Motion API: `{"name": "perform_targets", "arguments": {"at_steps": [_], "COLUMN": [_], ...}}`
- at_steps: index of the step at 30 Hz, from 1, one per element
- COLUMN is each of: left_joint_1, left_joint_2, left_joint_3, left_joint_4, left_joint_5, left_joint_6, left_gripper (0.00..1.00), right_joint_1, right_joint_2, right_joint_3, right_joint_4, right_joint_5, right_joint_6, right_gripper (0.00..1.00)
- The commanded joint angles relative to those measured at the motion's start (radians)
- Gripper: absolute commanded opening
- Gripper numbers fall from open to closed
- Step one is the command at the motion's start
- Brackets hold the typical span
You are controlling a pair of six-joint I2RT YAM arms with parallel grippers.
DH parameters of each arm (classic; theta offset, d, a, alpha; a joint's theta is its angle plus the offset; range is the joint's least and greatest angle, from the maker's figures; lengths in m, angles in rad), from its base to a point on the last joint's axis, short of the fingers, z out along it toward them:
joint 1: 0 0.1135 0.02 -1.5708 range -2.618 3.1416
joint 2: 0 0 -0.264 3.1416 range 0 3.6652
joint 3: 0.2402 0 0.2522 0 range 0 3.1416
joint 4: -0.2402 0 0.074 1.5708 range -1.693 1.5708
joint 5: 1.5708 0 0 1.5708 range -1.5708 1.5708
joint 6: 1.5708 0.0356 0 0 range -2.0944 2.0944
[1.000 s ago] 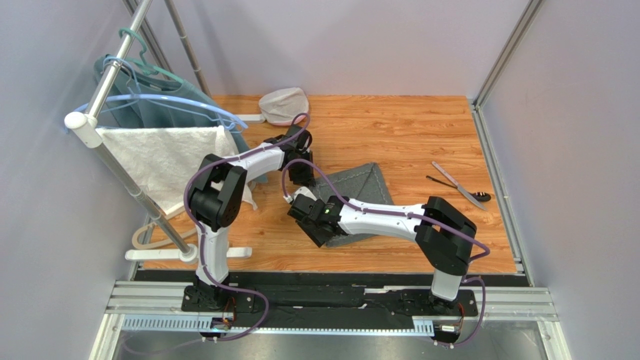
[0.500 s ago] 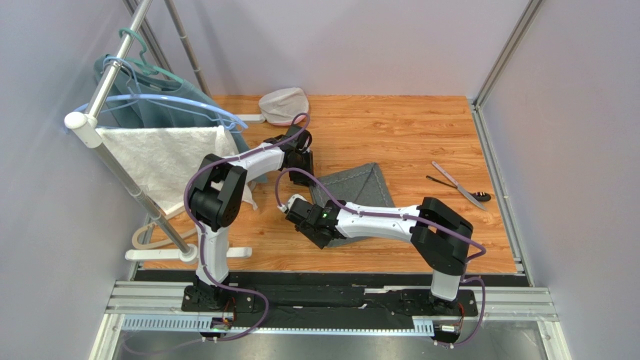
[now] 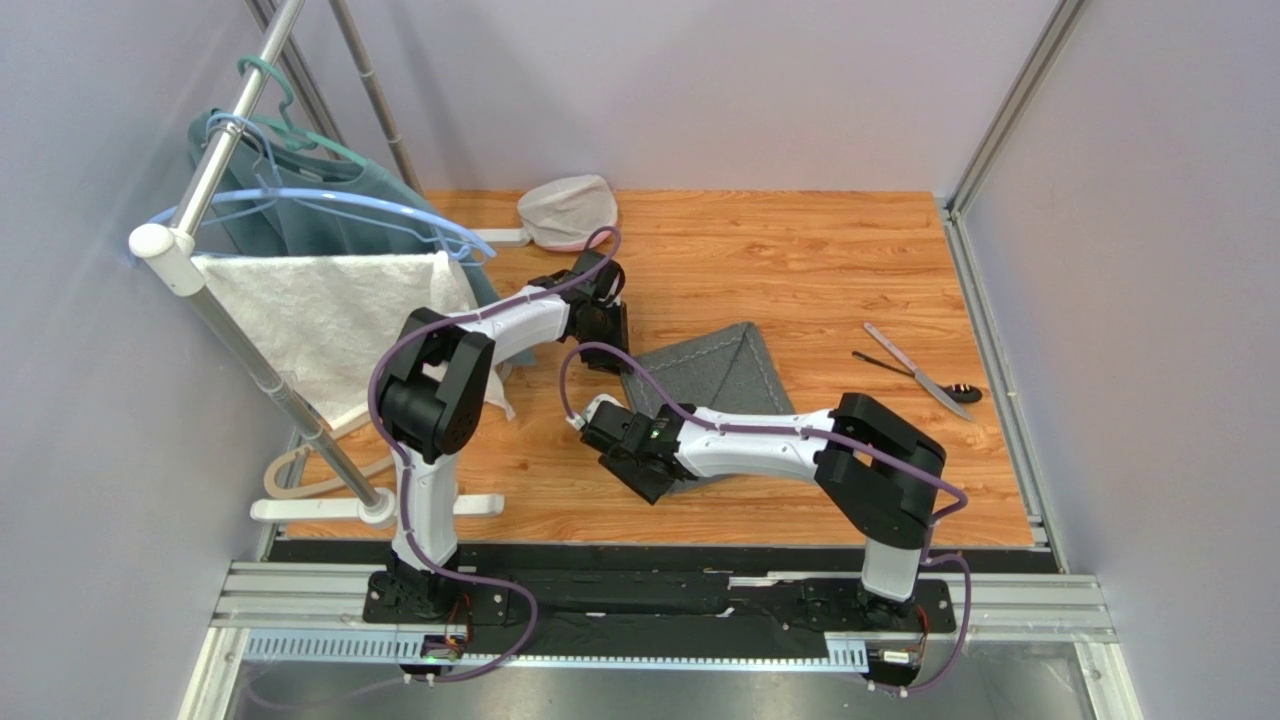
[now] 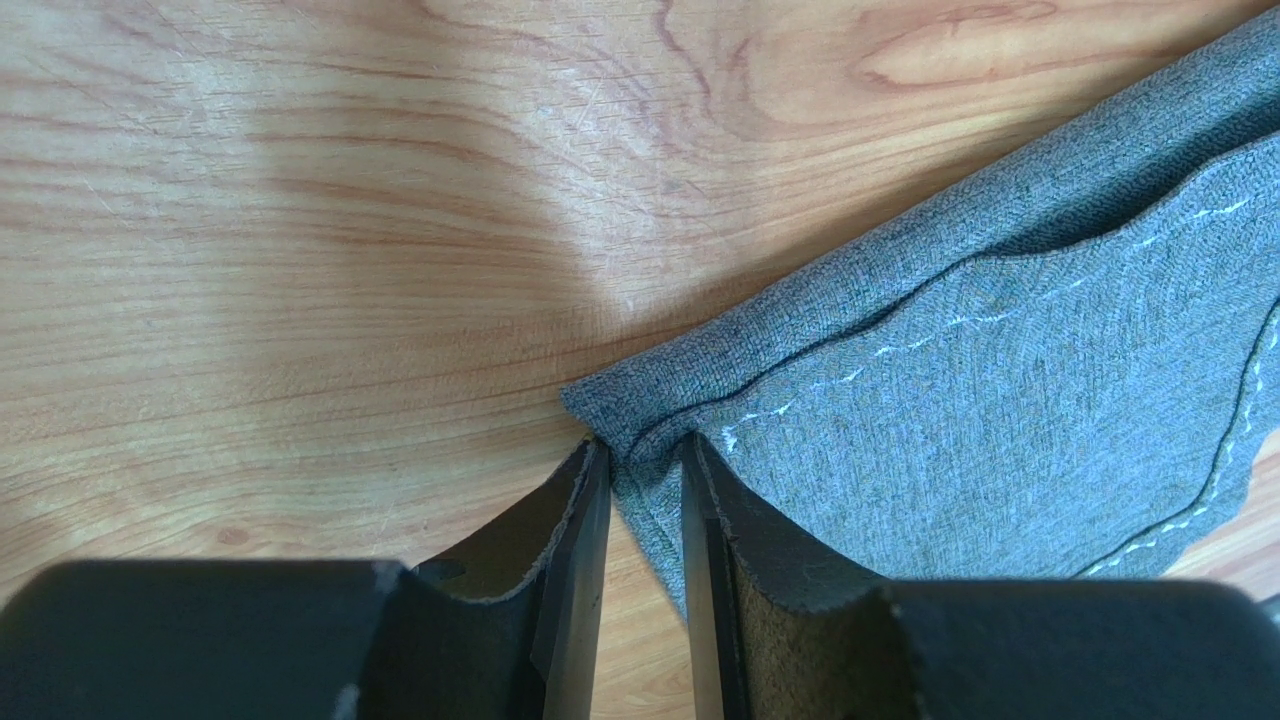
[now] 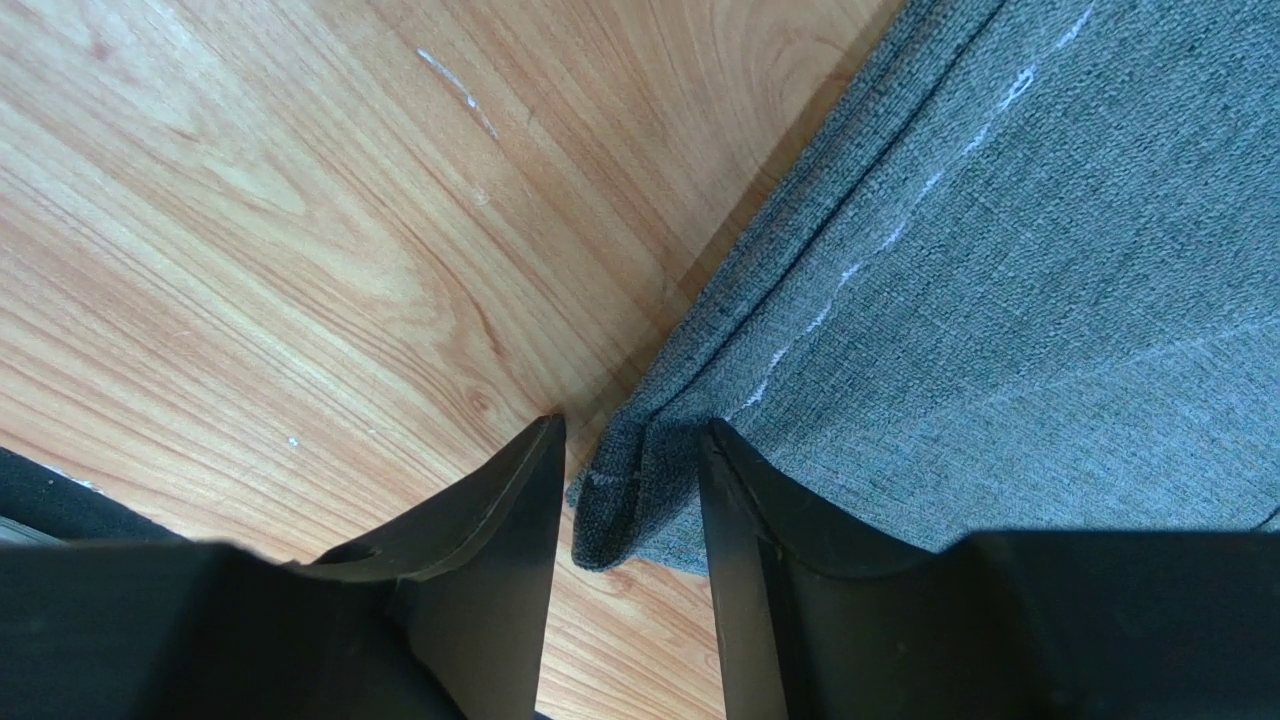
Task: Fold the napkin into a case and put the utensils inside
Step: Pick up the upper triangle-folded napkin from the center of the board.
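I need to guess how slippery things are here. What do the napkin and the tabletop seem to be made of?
The napkin: woven dark grey cloth, matte, slightly fuzzy; the weave shows, with a pale stitched line near its edge. The tabletop: wood or wood-look laminate, smooth with a soft sheen; whether the grain is real cannot be told.

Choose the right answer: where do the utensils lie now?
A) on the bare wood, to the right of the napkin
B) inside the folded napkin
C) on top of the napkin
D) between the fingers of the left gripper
A: the top view shows the utensils lying on the wooden table, apart from the napkin and near the right edge.
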Motion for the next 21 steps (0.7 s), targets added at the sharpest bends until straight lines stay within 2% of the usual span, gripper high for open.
{"name": "perform_targets", "arguments": {"at_steps": [1, 9, 13, 18, 20, 21], "left_joint_1": [0.005, 0.01, 0.014, 0.022, 0.025, 0.027], "left_joint_2": [0.006, 0.023, 0.031, 0.045, 0.048, 0.048], "left_joint_3": [-0.001, 0.007, 0.007, 0.007, 0.007, 0.008], "left_joint_4": [0.011, 0.008, 0.008, 0.017, 0.026, 0.028], "left_joint_5": [-0.003, 0.005, 0.011, 0.022, 0.026, 0.026], "left_joint_6": [0.0, 0.005, 0.003, 0.0, -0.001, -0.001], "left_gripper": [0.32, 0.32, 0.32, 0.28, 0.26, 0.24], "right_joint_1": [-0.008, -0.032, -0.043, -0.041, -0.044, -0.047], "right_joint_2": [0.01, 0.021, 0.042, 0.05, 0.047, 0.047], "right_joint_3": [-0.035, -0.122, -0.156, -0.175, -0.181, -0.181], "right_joint_4": [0.037, 0.115, 0.15, 0.155, 0.155, 0.155], "right_joint_5": [-0.009, -0.107, -0.159, -0.092, -0.07, -0.067], "right_joint_6": [0.007, 0.064, 0.087, 0.114, 0.118, 0.119], "right_gripper": [0.44, 0.42, 0.33, 0.17, 0.15, 0.1]}}
